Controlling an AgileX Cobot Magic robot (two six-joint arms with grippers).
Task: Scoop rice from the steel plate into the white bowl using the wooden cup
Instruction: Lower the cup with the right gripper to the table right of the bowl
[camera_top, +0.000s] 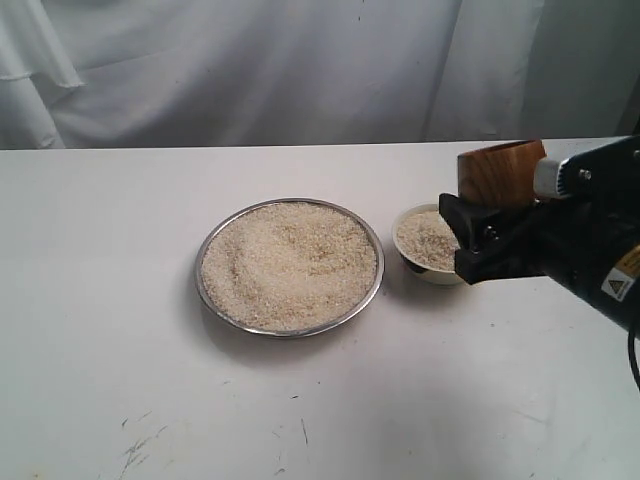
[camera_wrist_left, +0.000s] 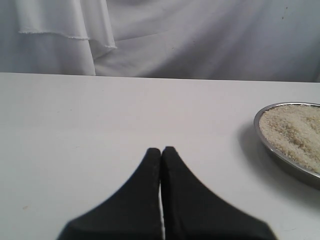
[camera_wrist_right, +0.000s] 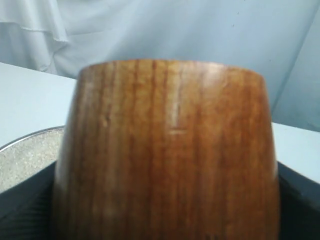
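You're holding the wooden cup (camera_top: 500, 170) w/ right fingers (camera_top: 462, 215) clamped on its sides, up beside the white bowl (camera_top: 430, 276). It's prob. light, stiff, smooth and slippery, so grip mid-body. Left fingers (camera_wrist_left: 150, 170) are sitting pressed together, empty.

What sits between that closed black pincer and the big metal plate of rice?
Only bare white table separates the left gripper from the steel plate, seen in the left wrist view.
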